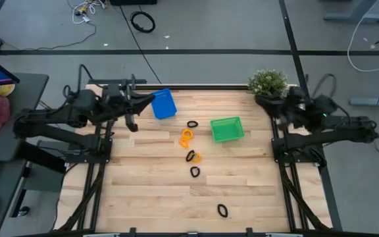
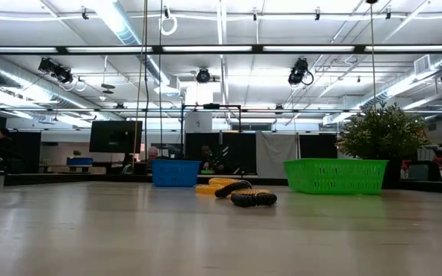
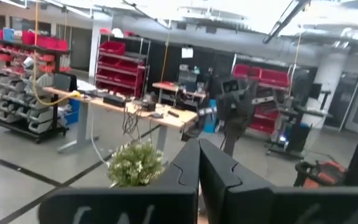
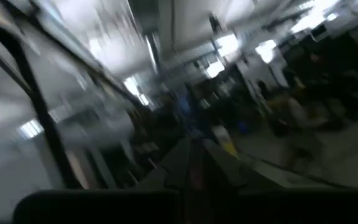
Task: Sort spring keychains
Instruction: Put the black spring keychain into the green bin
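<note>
Several small spring keychains lie on the wooden table between the bins in the high view: a black one (image 1: 192, 124), an orange one (image 1: 186, 137), a black and an orange one together (image 1: 193, 157), another black one (image 1: 195, 172), and one black loop (image 1: 222, 210) near the near edge. The low view shows orange coils (image 2: 219, 184) and a black coil (image 2: 253, 198). My left gripper (image 1: 149, 100) is shut and raised beside the blue bin (image 1: 164, 104). My right gripper (image 1: 273, 105) is slightly open and raised by the potted plant (image 1: 267, 81), right of the green bin (image 1: 227, 129).
The blue bin (image 2: 175, 172) stands at the far left of the table and the green bin (image 2: 334, 175) just right of the centre. The plant (image 2: 382, 134) sits at the far right corner. Bare wood (image 1: 156, 197) fills the near half, apart from the one black loop.
</note>
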### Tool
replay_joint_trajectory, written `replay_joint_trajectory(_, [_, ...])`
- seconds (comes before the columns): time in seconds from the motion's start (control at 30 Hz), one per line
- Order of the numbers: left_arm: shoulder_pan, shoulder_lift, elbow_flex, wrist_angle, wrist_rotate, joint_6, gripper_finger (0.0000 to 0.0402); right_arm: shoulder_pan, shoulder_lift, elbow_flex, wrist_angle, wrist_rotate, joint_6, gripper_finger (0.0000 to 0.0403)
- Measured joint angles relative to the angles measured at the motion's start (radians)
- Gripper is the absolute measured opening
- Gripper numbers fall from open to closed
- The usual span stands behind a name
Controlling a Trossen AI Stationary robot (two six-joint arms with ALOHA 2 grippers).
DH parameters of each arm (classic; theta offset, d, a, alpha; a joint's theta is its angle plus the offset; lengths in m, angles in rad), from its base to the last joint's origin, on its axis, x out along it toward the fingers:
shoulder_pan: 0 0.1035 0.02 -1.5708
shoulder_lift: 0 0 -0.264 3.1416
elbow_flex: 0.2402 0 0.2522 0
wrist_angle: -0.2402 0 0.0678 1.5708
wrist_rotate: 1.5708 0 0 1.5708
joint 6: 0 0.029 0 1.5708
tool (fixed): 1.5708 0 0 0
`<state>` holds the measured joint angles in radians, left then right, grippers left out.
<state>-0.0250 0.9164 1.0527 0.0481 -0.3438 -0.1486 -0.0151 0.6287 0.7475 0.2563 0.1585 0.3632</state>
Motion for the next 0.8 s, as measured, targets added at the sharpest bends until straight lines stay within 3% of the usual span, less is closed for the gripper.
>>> replay_joint_trajectory(0.13, [-0.014,0.028,0.000,0.000,0.032,-0.032,0.0005,0.000,0.124,0.185,-0.311,-0.021,-0.143,0.0048])
replay_joint_trajectory(0.23, [-0.032,0.044,0.000,0.001,0.069,-0.051,0.0005,0.000,0.172,0.260,-0.438,-0.066,-0.087,0.0048])
replay_joint_trajectory(0.57, [-0.057,0.048,-0.002,-0.029,0.120,-0.023,0.0005,0.000,0.243,0.296,-0.489,-0.298,-0.046,0.0048])
replay_joint_trajectory(0.8, [-0.020,0.048,-0.002,-0.140,0.209,-0.031,0.0005,-0.008,0.491,0.498,-0.575,-0.309,-0.082,0.0048])
